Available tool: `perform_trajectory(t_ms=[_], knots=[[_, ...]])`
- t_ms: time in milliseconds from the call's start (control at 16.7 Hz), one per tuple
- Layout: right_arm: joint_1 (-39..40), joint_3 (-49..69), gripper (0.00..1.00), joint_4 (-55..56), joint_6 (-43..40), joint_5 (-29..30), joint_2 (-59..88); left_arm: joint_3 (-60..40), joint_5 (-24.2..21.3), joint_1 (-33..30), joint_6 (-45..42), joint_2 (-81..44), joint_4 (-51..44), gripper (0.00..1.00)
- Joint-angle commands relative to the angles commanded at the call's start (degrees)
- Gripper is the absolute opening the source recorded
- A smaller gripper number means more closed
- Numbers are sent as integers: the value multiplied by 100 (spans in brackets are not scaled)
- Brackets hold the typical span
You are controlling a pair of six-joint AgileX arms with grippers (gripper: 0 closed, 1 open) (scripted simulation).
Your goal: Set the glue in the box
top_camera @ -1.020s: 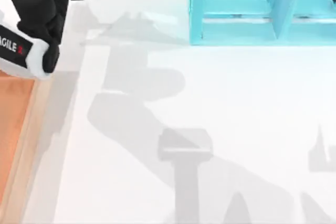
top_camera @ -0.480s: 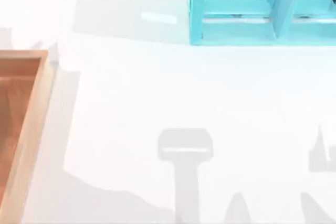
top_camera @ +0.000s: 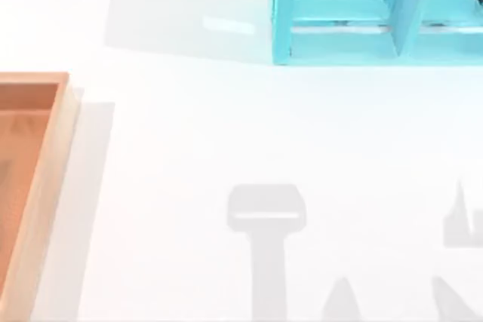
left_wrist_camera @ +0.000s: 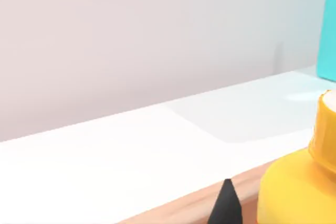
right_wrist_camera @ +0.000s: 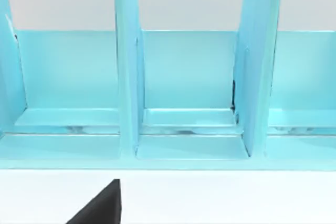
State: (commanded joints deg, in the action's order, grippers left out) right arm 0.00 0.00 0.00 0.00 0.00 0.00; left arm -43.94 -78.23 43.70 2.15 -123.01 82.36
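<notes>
Your left hand's black fingertip [left_wrist_camera: 224,205] pokes up in the left wrist view, just beside the glue [left_wrist_camera: 299,182], a small yellow-orange plastic bottle with a rounded shoulder and a narrower neck. The bottle sits very close to the wrist camera, and behind it runs the light-brown raised wooden rim of the box [left_wrist_camera: 199,208], the large shallow rectangular tray. From this you can judge that the left hand carries the glue low at the box's edge, but you cannot tell whether the fingers are clamped on it or parted, since just one fingertip shows and its contact with the bottle is hidden.

The relation that matters: the bottle's long axis looks roughly upright, neck up, and the tray's rim lies just past it, so the orange-brown floor should be close below. Whether the bottle is over the floor or over the rim itself cannot be read, so confirm that before letting go.

In the top view the box [top_camera: 45,186] lies at the counter's left edge, on the left arm's side. The turquoise compartmented shelf unit [top_camera: 339,43] stands at the far right.

Your right hand's dark fingertip [right_wrist_camera: 102,208] faces that shelf unit [right_wrist_camera: 184,93], well apart from the box; its opening cannot be told.
</notes>
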Motion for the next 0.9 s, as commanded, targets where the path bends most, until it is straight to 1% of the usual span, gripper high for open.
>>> perform_trajectory(t_ms=[120,240,360,480,540,780,840,900], knots=[[0,0,100,0,0,0,0,331,-902,437,-13,94,177,0],[0,0,100,0,0,0,0,593,-1638,788,-33,159,328,0],[0,0,100,0,0,0,0,783,-2172,1043,-55,190,443,0],[0,0,100,0,0,0,0,892,-2474,1188,-73,194,512,0],[0,0,100,0,0,0,0,914,-2534,1216,-77,192,526,0],[0,0,100,0,0,0,0,914,-2534,1216,-77,192,526,0],[0,0,100,0,0,0,0,200,-1649,1323,-45,-42,318,0],[0,0,100,0,0,0,0,201,-1659,1314,-58,-29,314,0]])
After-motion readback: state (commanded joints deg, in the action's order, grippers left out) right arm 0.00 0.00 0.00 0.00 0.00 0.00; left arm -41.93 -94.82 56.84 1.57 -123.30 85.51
